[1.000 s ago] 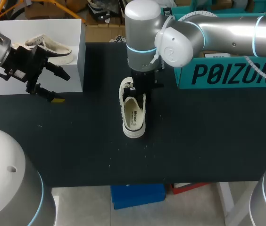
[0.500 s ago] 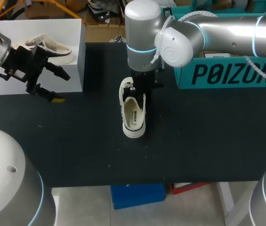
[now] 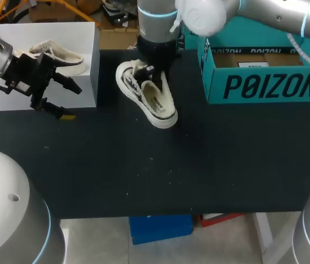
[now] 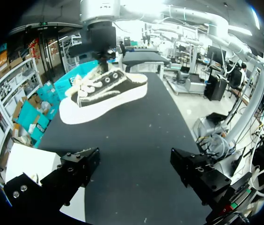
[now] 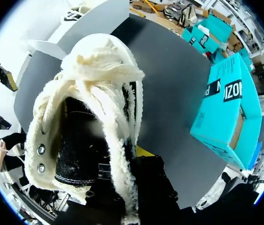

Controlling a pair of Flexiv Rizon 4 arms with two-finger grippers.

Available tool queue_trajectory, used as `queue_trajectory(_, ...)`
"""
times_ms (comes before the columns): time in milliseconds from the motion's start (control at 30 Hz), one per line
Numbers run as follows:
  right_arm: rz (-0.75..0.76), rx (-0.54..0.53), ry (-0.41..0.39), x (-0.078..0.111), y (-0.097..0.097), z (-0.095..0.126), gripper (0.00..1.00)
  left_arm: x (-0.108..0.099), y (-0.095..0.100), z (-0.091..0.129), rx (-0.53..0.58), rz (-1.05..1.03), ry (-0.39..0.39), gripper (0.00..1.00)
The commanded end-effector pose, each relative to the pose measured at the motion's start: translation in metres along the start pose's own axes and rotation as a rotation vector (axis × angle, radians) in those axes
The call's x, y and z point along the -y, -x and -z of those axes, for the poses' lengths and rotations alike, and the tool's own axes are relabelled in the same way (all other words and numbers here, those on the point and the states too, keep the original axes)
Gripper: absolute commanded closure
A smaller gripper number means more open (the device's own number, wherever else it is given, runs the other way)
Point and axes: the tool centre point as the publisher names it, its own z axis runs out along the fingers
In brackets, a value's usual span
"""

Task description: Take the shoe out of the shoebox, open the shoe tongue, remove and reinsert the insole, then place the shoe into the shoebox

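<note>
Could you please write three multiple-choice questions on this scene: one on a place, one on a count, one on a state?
1. Where is the shoe in the right gripper?
A. Over the table, between the white box and the teal shoebox.
B. Inside the teal shoebox.
C. Inside the white box.

2. How many shoes are in view?
A. One.
B. Two.
C. Four.

3. How is the left gripper?
A. Shut on the shoe.
B. Shut on an insole.
C. Open, holding nothing.

Answers: 1 A, the head view shows it between the boxes; 2 B, a second shoe lies in the white box; 3 C, its fingers stand apart with nothing between them.
</note>
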Motion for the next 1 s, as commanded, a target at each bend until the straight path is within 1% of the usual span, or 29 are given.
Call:
queue_trajectory(33, 0.174, 0.01, 0.038, 0.002, 0.009, 0.099, 1.0, 0.001, -0.001, 0.0, 0.002, 0.0, 0.005, 0.0)
queue_trajectory(67, 0.238, 0.03, 0.05, -0.001, 0.011, 0.107, 1.0, 0.001, -0.001, 0.0, 0.002, 0.0, 0.005, 0.0)
queue_trajectory(133, 0.341, 0.032, 0.071, -0.005, 0.013, 0.124, 1.0, 0.001, -0.001, 0.0, 0.002, 0.0, 0.005, 0.0)
queue_trajectory(167, 0.424, 0.067, 0.074, -0.005, 0.015, 0.131, 1.0, 0.001, -0.001, 0.0, 0.002, 0.0, 0.005, 0.0)
queue_trajectory(233, 0.498, 0.049, 0.089, -0.006, 0.022, 0.146, 1.0, 0.001, -0.001, 0.0, 0.002, 0.0, 0.005, 0.0)
queue_trajectory(267, 0.574, 0.059, 0.104, -0.005, 0.026, 0.152, 1.0, 0.001, -0.001, 0.0, 0.002, 0.0, 0.005, 0.0)
queue_trajectory(300, 0.637, 0.032, 0.111, -0.002, 0.03, 0.16, 1.0, 0.001, -0.001, 0.0, 0.002, 0.0, 0.005, 0.0)
queue_trajectory(333, 0.704, 0.077, 0.113, -0.001, 0.037, 0.164, 1.0, 0.001, -0.001, 0.0, 0.002, 0.0, 0.005, 0.0)
queue_trajectory(367, 0.801, 0.141, 0.104, 0.002, 0.044, 0.166, 1.0, 0.001, -0.001, 0.0, 0.002, 0.0, 0.005, 0.0)
queue_trajectory(400, 0.869, 0.178, 0.086, 0.006, 0.051, 0.169, 1.0, 0.001, -0.001, 0.0, 0.002, 0.0, 0.005, 0.0)
queue_trajectory(967, 0.869, 0.178, 0.086, 0.006, 0.051, 0.169, 1.0, 0.001, -0.001, 0.0, 0.002, 0.0, 0.005, 0.0)
queue_trajectory(1000, 0.844, 0.187, 0.083, 0.0, 0.05, 0.167, 1.0, 0.001, -0.001, 0.0, 0.002, 0.0, 0.005, 0.0)
